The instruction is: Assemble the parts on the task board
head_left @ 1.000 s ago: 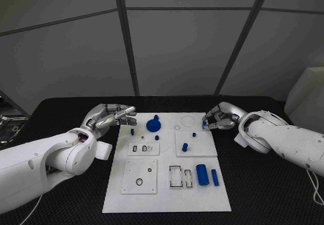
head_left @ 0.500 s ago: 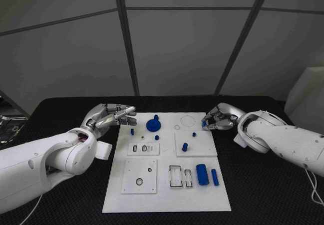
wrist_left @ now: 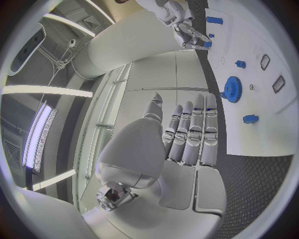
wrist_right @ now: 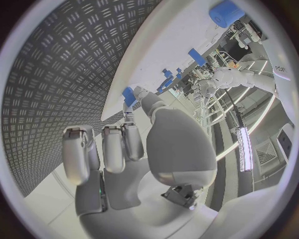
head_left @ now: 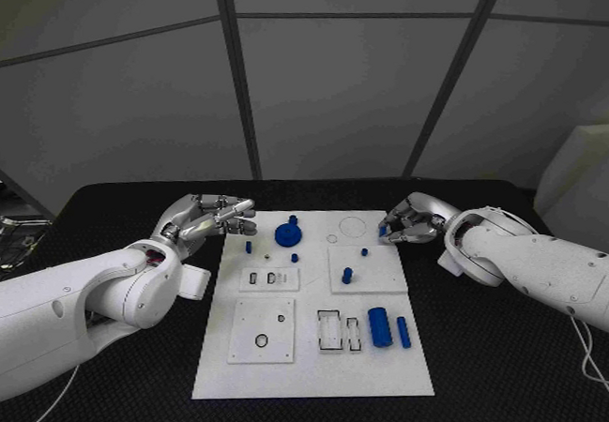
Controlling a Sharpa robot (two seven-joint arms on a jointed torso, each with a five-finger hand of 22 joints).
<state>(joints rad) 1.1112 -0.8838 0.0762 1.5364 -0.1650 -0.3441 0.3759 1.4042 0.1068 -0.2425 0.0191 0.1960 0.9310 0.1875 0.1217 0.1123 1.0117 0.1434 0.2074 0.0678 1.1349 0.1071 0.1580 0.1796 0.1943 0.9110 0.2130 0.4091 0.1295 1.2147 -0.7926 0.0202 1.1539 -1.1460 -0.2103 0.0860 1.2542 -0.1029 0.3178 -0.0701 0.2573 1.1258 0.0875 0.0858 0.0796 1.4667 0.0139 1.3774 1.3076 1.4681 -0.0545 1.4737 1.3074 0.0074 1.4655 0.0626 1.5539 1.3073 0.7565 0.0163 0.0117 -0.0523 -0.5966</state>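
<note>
**Right hand pinches a small blue part at the board's far right corner**

The task board [head_left: 319, 362] lies in the middle of the black table [head_left: 500, 370], long side running away from the robot. Taking the blue gear [head_left: 288, 234] as landmark: it sits on the board's far half, toward the left edge, with a short stub rising at its far side. Just nearer than the gear stand two small blue pegs [head_left: 295, 258]. Right of the gear a thin ring outline [head_left: 347, 226] is marked on the board, and beyond that, at the board's far right corner, a small blue part [head_left: 382, 231] is pinched in the fingertips of the right hand [head_left: 413, 221]; the right wrist view shows the same part [wrist_right: 129, 93] between the thumb and a finger, the other fingers curled below.

Nearer than the gear and to its right, a blue cylinder [head_left: 378, 324] and a thinner blue rod [head_left: 403, 332] lie side by side on the board.

The left hand [head_left: 207, 216] hovers just left of the gear, off the board's left edge, holding nothing; in the left wrist view its fingers [wrist_left: 190, 134] lie straight and side by side.
</note>
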